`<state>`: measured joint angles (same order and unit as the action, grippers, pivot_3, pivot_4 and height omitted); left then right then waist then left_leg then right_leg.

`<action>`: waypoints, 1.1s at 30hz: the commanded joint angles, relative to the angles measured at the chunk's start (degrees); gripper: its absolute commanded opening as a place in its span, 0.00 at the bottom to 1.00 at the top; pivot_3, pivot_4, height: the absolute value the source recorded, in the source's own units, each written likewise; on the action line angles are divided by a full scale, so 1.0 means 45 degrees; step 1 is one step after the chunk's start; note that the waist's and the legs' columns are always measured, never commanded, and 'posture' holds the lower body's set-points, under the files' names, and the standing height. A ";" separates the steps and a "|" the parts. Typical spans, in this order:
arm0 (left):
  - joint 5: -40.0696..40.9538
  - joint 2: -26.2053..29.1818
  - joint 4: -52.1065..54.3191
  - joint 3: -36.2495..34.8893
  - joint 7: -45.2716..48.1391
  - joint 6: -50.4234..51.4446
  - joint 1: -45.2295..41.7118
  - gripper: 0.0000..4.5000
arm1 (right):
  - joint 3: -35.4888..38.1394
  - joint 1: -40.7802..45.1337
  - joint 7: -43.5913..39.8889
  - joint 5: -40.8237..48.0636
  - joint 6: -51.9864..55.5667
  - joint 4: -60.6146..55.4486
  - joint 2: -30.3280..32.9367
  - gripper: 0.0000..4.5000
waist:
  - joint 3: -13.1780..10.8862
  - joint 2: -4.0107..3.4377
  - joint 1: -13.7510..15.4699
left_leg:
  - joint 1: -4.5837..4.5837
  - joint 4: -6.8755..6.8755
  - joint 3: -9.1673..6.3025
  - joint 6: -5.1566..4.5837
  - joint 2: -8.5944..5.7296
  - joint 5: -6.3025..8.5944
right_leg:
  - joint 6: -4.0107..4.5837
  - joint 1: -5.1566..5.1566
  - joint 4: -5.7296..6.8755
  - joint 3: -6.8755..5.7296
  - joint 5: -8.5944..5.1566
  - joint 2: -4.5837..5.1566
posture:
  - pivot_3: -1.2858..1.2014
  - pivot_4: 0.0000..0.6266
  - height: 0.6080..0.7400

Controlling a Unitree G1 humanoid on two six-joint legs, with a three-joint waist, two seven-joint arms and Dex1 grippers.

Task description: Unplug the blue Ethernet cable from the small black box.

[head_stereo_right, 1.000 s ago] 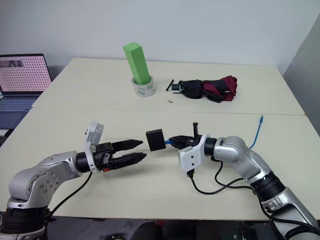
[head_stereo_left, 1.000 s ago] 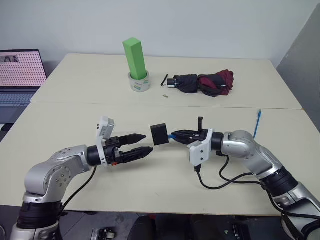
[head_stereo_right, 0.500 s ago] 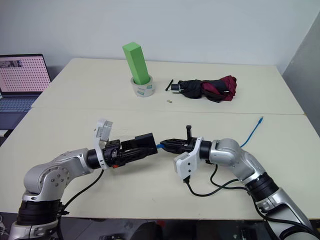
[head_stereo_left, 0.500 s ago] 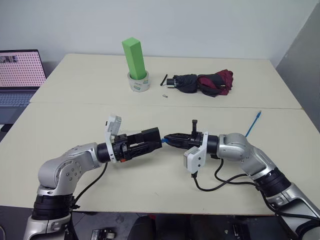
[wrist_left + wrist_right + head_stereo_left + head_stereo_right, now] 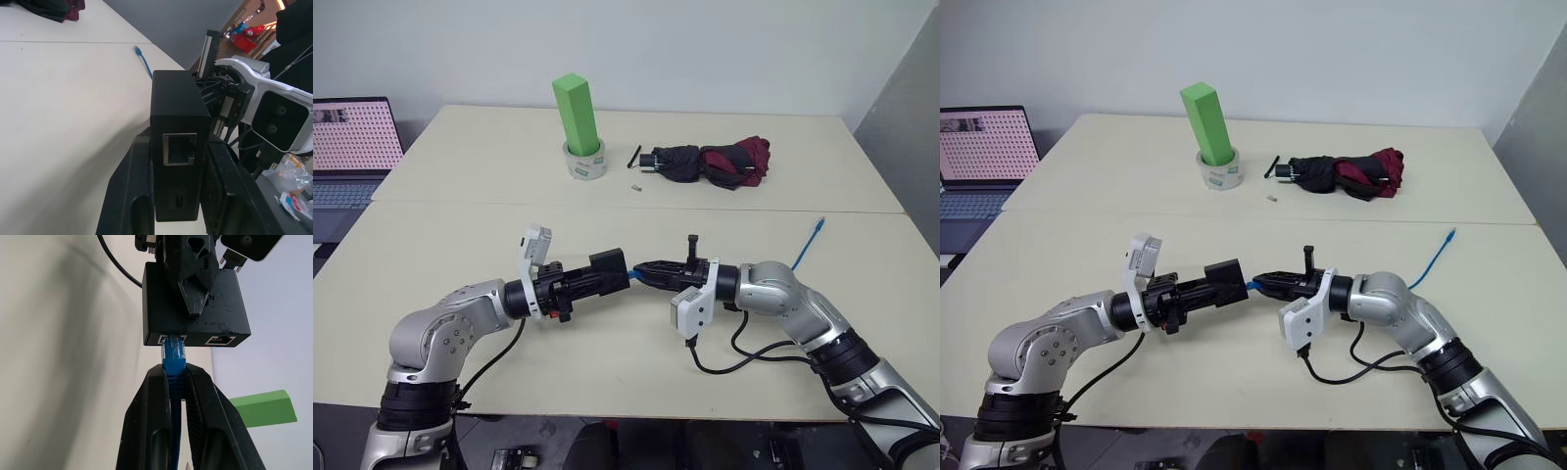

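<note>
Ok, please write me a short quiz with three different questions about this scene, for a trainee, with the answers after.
1. True or false: the blue Ethernet cable is already out of the small black box.
2. What does the left gripper hold? A) the umbrella B) the small black box C) the tape roll
3. Fill in: the green block stands in a roll of ____.

Key:
1. False; the plug sits in a port, pinched by the right gripper.
2. B
3. tape
</note>
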<state>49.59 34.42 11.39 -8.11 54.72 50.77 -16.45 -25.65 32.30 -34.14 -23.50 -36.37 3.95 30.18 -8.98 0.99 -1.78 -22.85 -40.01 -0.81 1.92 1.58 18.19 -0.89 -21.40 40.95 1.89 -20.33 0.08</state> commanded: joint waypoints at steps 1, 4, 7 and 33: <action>0.0046 0.0048 0.0048 -0.0012 0.0256 -0.0286 -0.0190 0.17 | 0.0305 0.0302 -0.0155 0.0500 -0.0549 -0.0231 0.0150 0.23 | 0.0000 0.0000 -0.0001 | 0.0000 0.0000 -0.0001 0.0000 0.0000 0.0000 | 0.0000 0.0000 0.0000 -0.0001 0.0000 0.0000 | 0.52 0.24 1.00; -0.0032 0.0089 -0.0096 0.0058 0.0465 -0.0380 -0.0314 0.17 | 0.0418 0.0287 -0.0640 0.0794 -0.0476 -0.0340 0.0522 0.39 | 0.0000 0.0000 0.0006 | 0.0000 0.0000 0.0000 0.0000 0.0000 0.0000 | 0.0000 0.0000 0.0000 -0.0001 0.0000 0.0000 | 0.52 0.24 1.00; -0.0262 0.0196 -0.0318 0.0309 0.0894 -0.0578 -0.0544 0.17 | 0.0556 0.0000 -0.1878 0.2293 0.0507 -0.1148 0.1160 0.53 | 0.0000 0.0000 0.0019 | 0.0000 -0.0002 0.0000 0.0000 -0.0001 0.0000 | 0.0000 0.0002 -0.0003 0.0000 0.0000 0.0001 | 0.52 0.24 1.00; -0.1300 0.0870 -0.0601 0.1662 0.3582 -0.1724 -0.2202 0.17 | 0.3162 -0.0567 -0.2686 1.4508 1.7929 -0.6156 0.0523 0.69 | -0.0003 -0.0002 0.0015 | -0.0014 0.0005 -0.0012 -0.0007 -0.0005 0.0004 | 0.0000 0.0001 -0.0018 -0.0005 0.0000 0.0000 | 0.52 0.24 1.00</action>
<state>42.75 38.34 6.59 -0.27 70.33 43.35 -25.77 -12.67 28.66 -46.05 41.60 44.32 -23.05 32.90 -8.99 0.99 -1.71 -22.91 -39.98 -0.86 1.88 1.55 18.20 -0.89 -21.40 40.86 1.87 -20.33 0.08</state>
